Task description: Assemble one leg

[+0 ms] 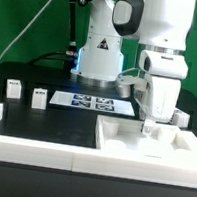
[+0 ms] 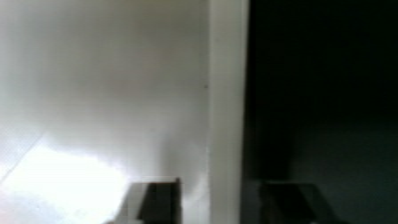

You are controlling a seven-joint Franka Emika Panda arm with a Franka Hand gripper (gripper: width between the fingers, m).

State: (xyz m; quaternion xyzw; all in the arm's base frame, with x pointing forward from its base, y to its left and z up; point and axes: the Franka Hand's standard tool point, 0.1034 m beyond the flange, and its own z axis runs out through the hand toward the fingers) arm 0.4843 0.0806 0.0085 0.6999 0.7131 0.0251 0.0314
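Observation:
My gripper [image 1: 152, 122] points down over the large white tray-like piece [image 1: 131, 141] at the exterior view's right. In the wrist view the two dark fingertips [image 2: 160, 203] stand apart on either side of the piece's upright rim [image 2: 228, 100]. White surface lies on one side and black table on the other. The gripper [image 2: 222, 205] is nearly closed, with the rim gripped between the jaws. Two legs [image 1: 14, 88] [image 1: 38, 98], small white blocks, stand on the black table at the exterior view's left, far from the gripper.
The marker board [image 1: 96, 103] lies flat in front of the robot base. A low white wall [image 1: 39, 149] borders the table's front and left. Another small white part [image 1: 182, 119] sits just right of the gripper.

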